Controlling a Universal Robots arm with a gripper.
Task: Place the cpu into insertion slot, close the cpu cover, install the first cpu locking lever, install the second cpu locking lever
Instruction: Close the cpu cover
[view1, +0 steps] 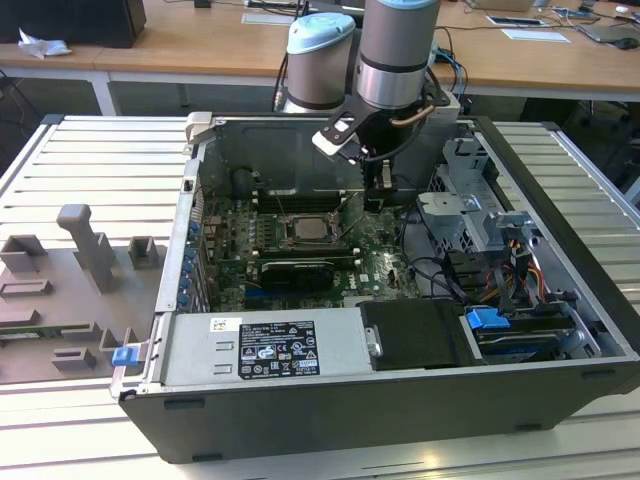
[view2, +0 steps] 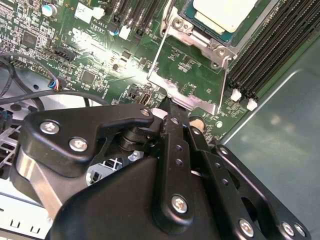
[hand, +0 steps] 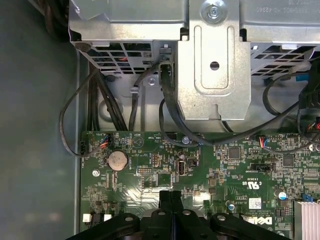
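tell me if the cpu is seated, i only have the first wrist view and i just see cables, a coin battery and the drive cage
observer: yes, in the second wrist view the cpu lies flat in its socket.
operator: is it closed over
observer: no, the cpu cover stands swung open, and the cpu's metal top is uncovered.
operator: where am i relative to that
observer: the gripper is shut, with its tips right at the cpu cover's free edge. i cannot tell whether they touch it.
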